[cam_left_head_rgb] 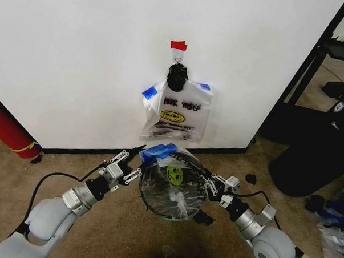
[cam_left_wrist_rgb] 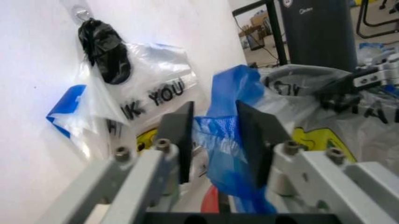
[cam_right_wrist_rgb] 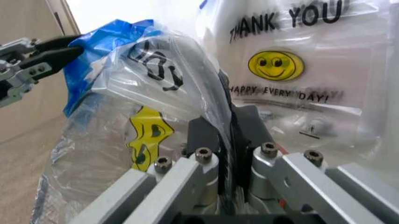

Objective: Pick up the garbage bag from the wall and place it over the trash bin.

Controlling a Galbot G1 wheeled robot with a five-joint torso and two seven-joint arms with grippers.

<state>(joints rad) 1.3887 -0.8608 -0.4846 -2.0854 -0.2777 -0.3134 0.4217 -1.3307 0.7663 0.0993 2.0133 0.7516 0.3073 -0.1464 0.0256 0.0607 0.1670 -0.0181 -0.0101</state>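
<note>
Holding the garbage bag in my right gripper while the left closes on it, I keep its mouth spread so it can sit over the trash bin just below my fingers. My left gripper is still closing around the blue handle; my right gripper is pressed together on the opposite edge. Both arms reach forward and low, toward the wall, where the bundle of bags hangs beyond my fingers.

The garbage bag is clear, so the trash bin shows through it.
</note>
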